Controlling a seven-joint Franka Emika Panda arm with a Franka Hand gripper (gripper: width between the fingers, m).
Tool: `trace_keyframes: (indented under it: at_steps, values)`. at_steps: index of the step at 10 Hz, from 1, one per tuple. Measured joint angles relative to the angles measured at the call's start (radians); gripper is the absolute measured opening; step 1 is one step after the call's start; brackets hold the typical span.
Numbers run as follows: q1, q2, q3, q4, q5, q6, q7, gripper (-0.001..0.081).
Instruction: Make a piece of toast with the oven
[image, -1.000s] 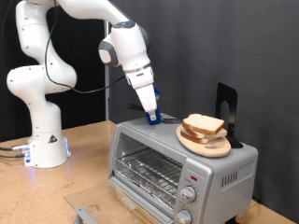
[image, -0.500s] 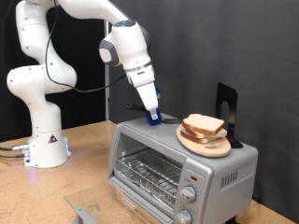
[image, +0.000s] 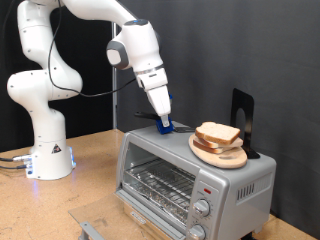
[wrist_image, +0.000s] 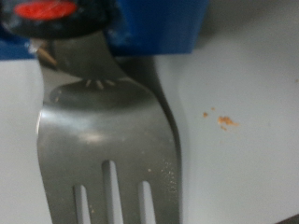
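In the exterior view, the end effector (image: 164, 124) is seen at the left end of the roof of the oven (image: 190, 176), pointed down, its tip touching or just above the metal. Whether its fingers are apart or together cannot be told; a blue piece is seen at the tip. In the wrist view a fork (wrist_image: 110, 140) fills the frame, its tines running away from a blue and red mount, over the grey roof. To the right of the end effector, near but apart, two slices of toast (image: 218, 134) are stacked on a round wooden plate (image: 222, 155) on the same roof. The oven's glass door is open and its rack is bare. The oven stands on the bench (image: 85, 190).
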Motion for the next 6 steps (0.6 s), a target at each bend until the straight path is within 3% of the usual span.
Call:
trace_keyframes:
  at_steps: [6]
  values:
    - [-0.007,0.024,0.001,0.000,-0.002,0.010,0.005,0.0808]
